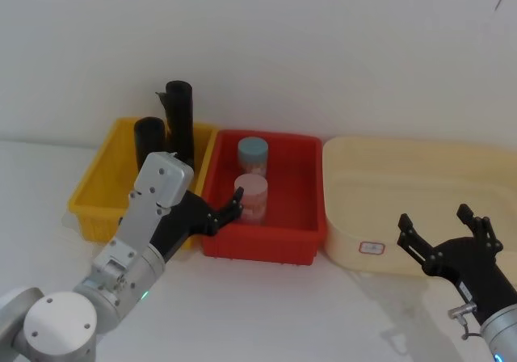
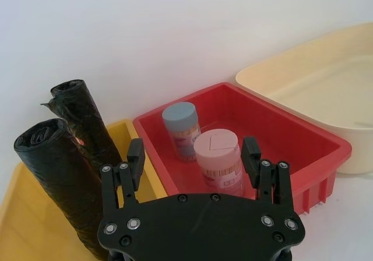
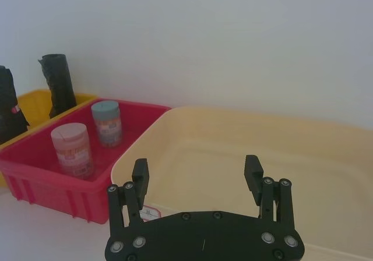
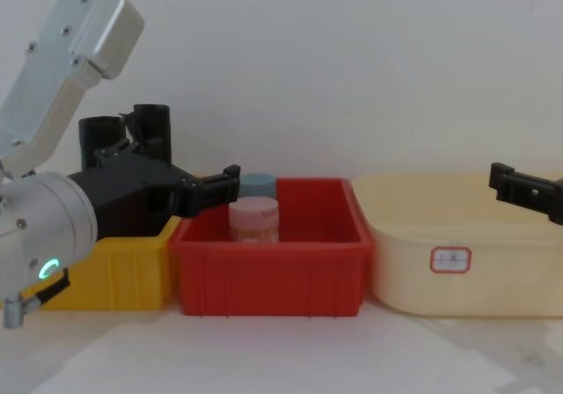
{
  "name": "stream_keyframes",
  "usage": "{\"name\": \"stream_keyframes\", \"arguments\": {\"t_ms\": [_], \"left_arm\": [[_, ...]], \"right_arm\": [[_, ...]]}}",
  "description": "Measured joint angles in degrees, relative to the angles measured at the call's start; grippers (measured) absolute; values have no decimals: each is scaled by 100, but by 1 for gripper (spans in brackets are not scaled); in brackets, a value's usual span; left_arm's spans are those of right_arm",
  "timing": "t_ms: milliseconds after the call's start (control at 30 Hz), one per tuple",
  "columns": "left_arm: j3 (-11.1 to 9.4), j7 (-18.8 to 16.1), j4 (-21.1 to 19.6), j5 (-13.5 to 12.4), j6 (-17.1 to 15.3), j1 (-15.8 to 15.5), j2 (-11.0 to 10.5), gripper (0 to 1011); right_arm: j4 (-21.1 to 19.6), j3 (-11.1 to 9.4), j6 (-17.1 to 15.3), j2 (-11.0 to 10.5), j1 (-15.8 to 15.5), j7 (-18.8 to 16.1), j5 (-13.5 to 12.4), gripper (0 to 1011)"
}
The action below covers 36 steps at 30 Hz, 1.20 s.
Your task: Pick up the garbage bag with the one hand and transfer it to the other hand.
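Black garbage bag (image 1: pixel 149 140) upright (axis vertical) in yellow bin (image 1: pixel 93 199); left gripper (image 1: pixel 229 212), right gripper (image 1: pixel 433 216) splayed.

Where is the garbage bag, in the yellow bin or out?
In: the garbage bag stands in the yellow bin, ungripped; left gripper open nearby.

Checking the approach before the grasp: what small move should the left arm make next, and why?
Probably swing the left pincer toward the robot's left. It is open but points at the pink-lidded jar in the red bin, while the garbage bag stands in the yellow bin. The right pincer hovers open before the cream bin.
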<state>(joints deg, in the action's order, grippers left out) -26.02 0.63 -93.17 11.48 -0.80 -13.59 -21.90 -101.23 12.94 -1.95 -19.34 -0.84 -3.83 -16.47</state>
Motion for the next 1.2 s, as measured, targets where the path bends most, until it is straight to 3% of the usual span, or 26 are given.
{"name": "stream_keyframes", "arguments": {"t_ms": [1200], "left_arm": [[0, 0, 0, 0, 0, 0, 0, 1002]], "right_arm": [[0, 0, 0, 0, 0, 0, 0, 1000]]}}
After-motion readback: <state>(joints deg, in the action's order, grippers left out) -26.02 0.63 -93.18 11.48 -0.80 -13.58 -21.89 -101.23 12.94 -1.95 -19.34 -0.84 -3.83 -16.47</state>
